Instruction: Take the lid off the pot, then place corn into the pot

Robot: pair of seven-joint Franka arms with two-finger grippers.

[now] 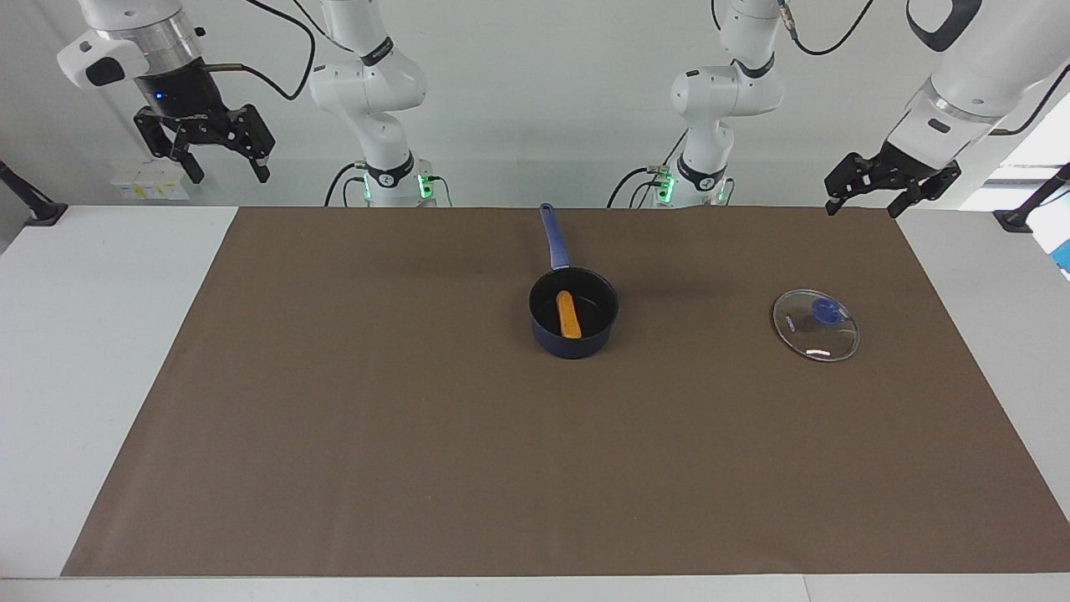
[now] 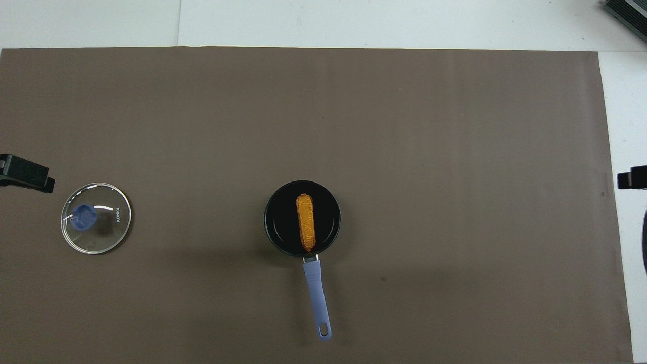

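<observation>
Facing view: corn (image 1: 569, 314) lies inside the pot (image 1: 573, 313); the fragile glass lid (image 1: 816, 324), best gripped by its knob, rests below the unclenched left gripper (image 1: 864, 196); right gripper (image 1: 224, 160) waits, spread.

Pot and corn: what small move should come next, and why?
Probably none beyond holding both arms parked. The corn already lies inside the pot, the lid rests flat on the mat toward the left arm's end, and the left gripper and right gripper hang empty, raised by the table's edge.

Both your arms wait raised
Your left gripper (image 1: 891, 186) and right gripper (image 1: 219, 155) hang high, fingers spread, holding nothing.
</observation>
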